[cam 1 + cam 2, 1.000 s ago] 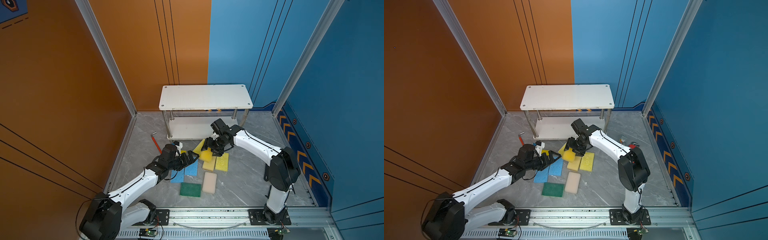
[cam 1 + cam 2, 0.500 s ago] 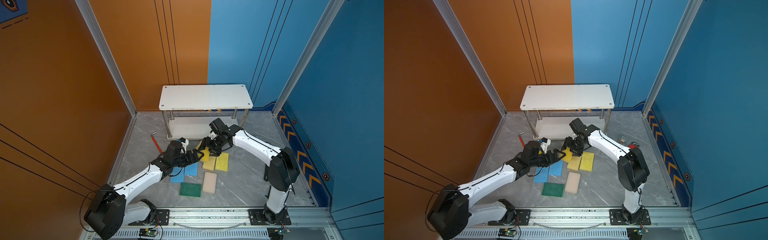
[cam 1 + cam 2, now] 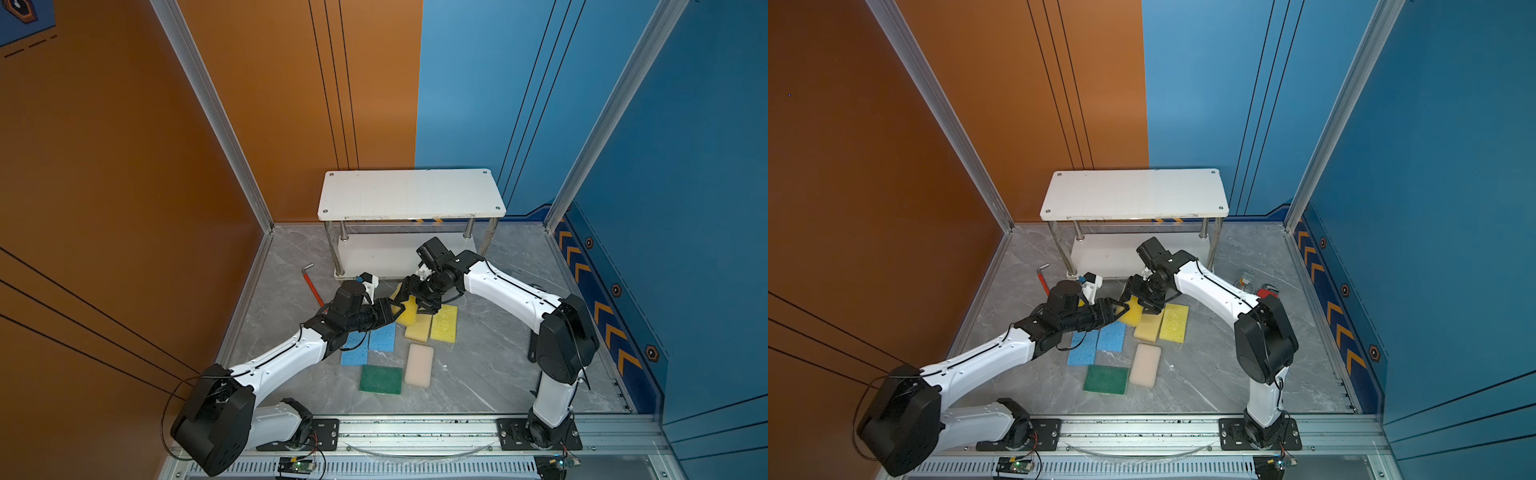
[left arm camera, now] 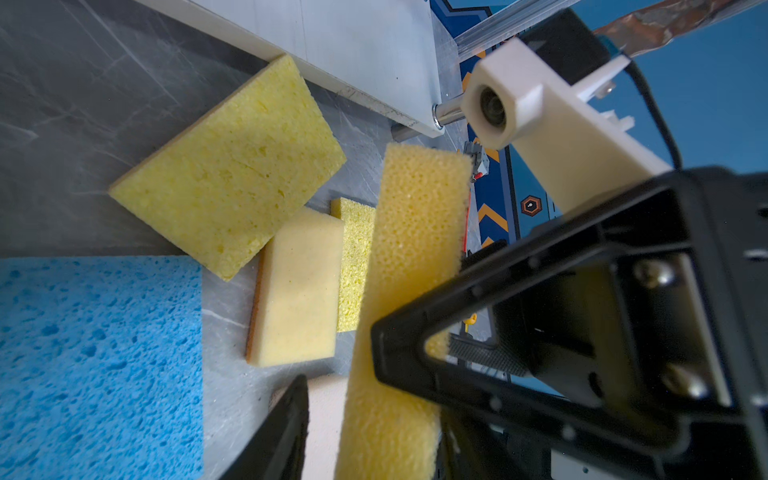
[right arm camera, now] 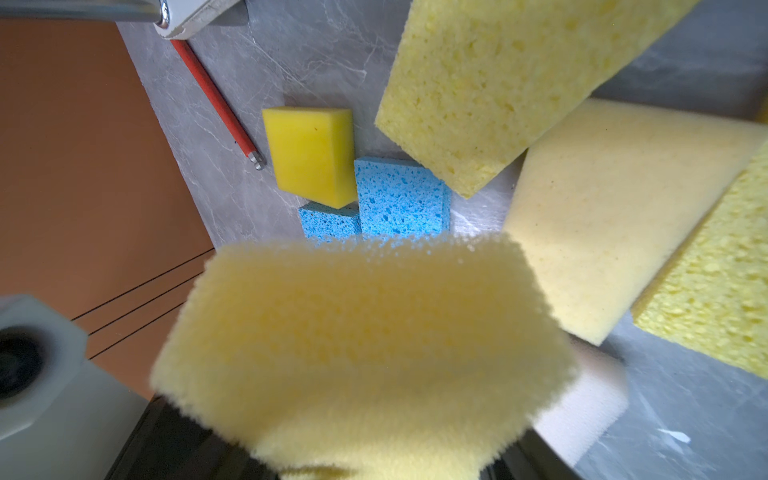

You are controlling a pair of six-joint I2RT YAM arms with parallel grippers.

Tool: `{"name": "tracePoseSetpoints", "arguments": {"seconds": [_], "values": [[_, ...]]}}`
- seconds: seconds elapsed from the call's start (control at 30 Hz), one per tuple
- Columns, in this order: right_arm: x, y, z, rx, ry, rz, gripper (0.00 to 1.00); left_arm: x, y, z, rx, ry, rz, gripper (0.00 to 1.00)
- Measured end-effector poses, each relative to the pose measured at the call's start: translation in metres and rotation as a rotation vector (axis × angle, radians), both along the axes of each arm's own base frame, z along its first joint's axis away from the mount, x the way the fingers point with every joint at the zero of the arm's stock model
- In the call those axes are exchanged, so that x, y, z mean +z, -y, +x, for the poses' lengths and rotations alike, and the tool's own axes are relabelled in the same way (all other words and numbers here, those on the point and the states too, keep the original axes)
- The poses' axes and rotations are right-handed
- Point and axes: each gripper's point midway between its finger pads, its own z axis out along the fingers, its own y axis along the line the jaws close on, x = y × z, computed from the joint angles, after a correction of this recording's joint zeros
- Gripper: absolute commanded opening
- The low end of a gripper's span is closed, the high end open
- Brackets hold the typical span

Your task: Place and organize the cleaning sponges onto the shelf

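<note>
My right gripper (image 3: 417,297) (image 5: 345,457) is shut on a yellow foam sponge (image 3: 409,312) (image 3: 1133,314) (image 4: 415,249) (image 5: 365,332), held above the floor in front of the shelf (image 3: 411,193) (image 3: 1133,193). My left gripper (image 3: 397,309) (image 4: 374,415) has its jaws round the same sponge. One finger (image 4: 291,419) still stands apart from it, so it is open. Lying on the floor are two blue sponges (image 3: 382,336) (image 3: 355,351), a tan one (image 3: 419,329), a pale yellow one (image 3: 444,323), a cream-pink one (image 3: 419,365) and a dark green one (image 3: 381,379). Both shelf boards are bare.
A red-handled hex key (image 3: 311,284) (image 5: 216,95) lies left of the shelf. A bright yellow sponge (image 5: 311,153) sits beside it, and another pale yellow sponge (image 4: 232,166) lies by the lower board (image 4: 353,41). Small hardware (image 3: 1248,278) rests at the right.
My left gripper has moved right to the lifted yellow sponge, and its jaws have narrowed round it. The right gripper has kept hold of the sponge, almost still.
</note>
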Motion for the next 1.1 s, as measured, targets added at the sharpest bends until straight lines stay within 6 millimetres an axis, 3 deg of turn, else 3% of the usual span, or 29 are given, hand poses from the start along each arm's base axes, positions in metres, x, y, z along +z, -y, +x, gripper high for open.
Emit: {"name": "tracePoseSetpoints", "arguments": {"seconds": [0.13, 0.43, 0.8, 1.1], "values": [[0.001, -0.002, 0.002, -0.003, 0.007, 0.009, 0.71, 0.002, 0.000, 0.003, 0.004, 0.005, -0.013, 0.47], [0.000, -0.008, 0.002, -0.009, 0.006, 0.017, 0.73, 0.001, -0.006, 0.006, 0.018, -0.007, -0.037, 0.29], [-0.008, -0.011, 0.000, -0.001, -0.012, 0.007, 0.83, -0.009, -0.016, 0.005, 0.041, -0.029, -0.030, 0.24], [0.004, -0.002, 0.014, -0.023, 0.043, 0.012, 0.90, -0.010, -0.038, 0.012, 0.115, -0.033, -0.040, 0.24]]}}
